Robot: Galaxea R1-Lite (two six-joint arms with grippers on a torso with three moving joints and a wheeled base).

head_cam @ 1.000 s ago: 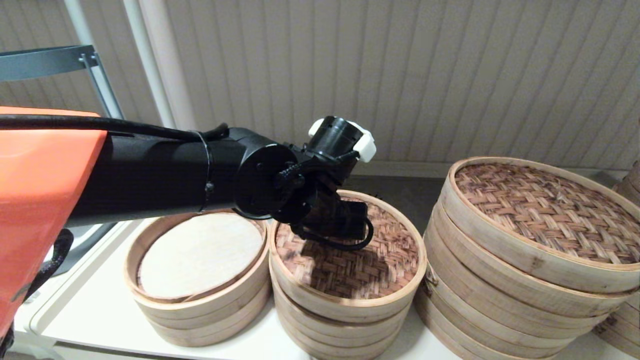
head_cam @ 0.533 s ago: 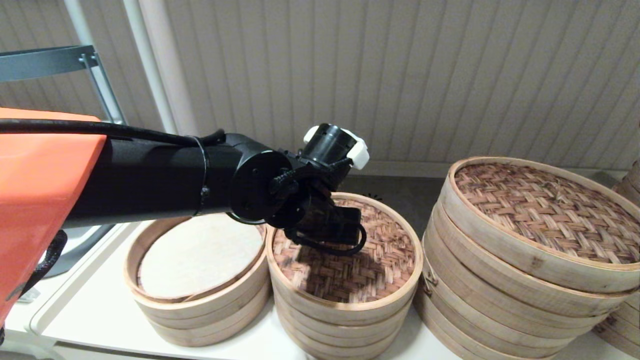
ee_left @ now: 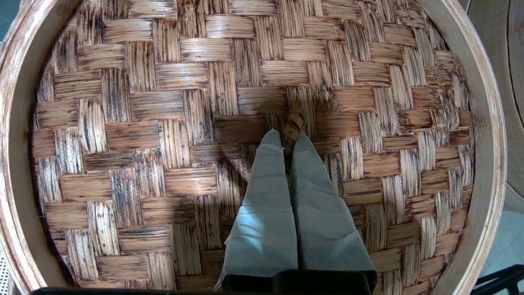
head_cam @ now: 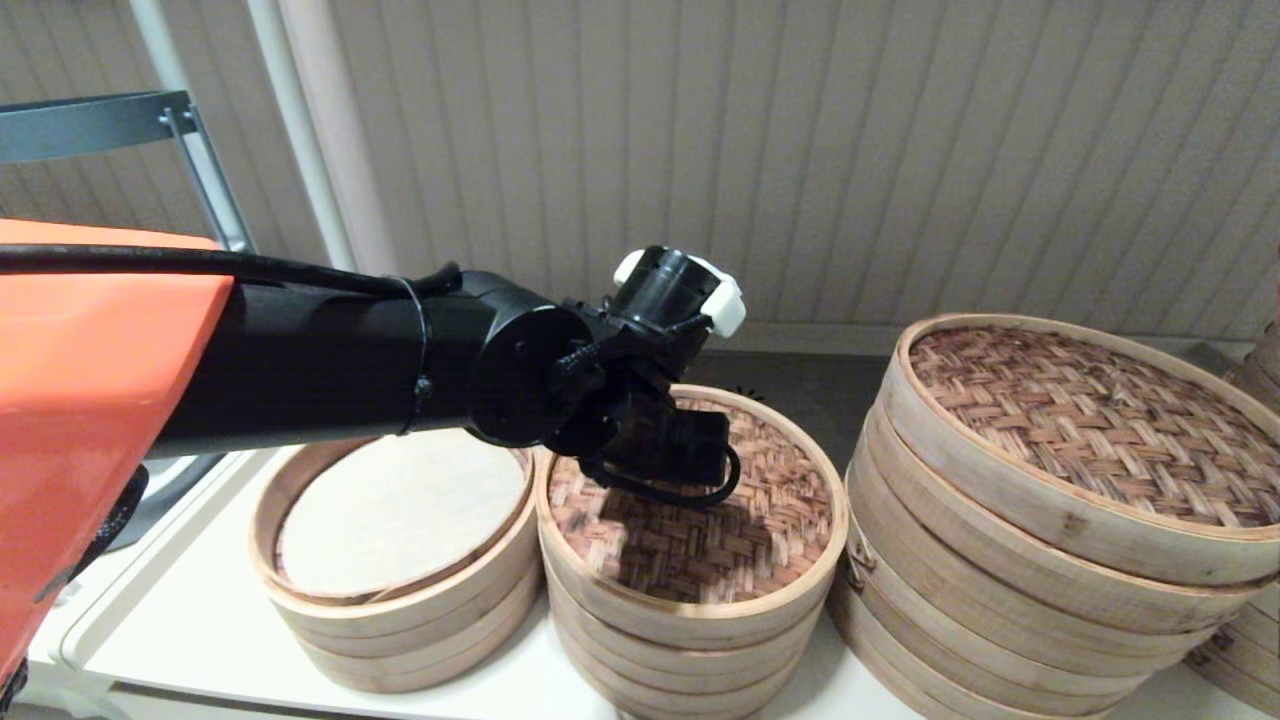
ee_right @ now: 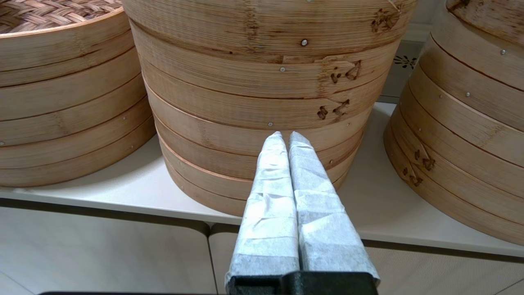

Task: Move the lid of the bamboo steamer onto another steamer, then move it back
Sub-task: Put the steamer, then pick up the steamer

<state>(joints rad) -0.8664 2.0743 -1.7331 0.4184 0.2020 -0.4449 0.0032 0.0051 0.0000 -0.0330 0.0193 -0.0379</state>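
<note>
The bamboo steamer lid [head_cam: 730, 540] [ee_left: 163, 102], reddish-brown weave in a pale rim, sits on the middle small steamer stack [head_cam: 680, 660]. My left gripper [ee_left: 288, 137] points down over the lid's centre, shut on its small knot [ee_left: 294, 122]. In the head view the black wrist hides the fingers. Left of it stands the other small steamer [head_cam: 400, 630], uncovered, its pale liner [head_cam: 400, 510] leaving a strip of bamboo along the front edge. My right gripper [ee_right: 285, 137] is shut and empty, low in front of the large steamer stack [ee_right: 254, 82].
The large steamer stack [head_cam: 1000, 560] with its darker woven lid [head_cam: 1090, 430] stands close on the right of the small stack. Another stack [head_cam: 1250, 640] sits at the far right. All rest on a white tabletop [head_cam: 200, 630]. A ribbed wall runs behind.
The left gripper and the lid it holds shifted slightly left and down from a second ago, then barely moved. The other steamers have stayed put.
</note>
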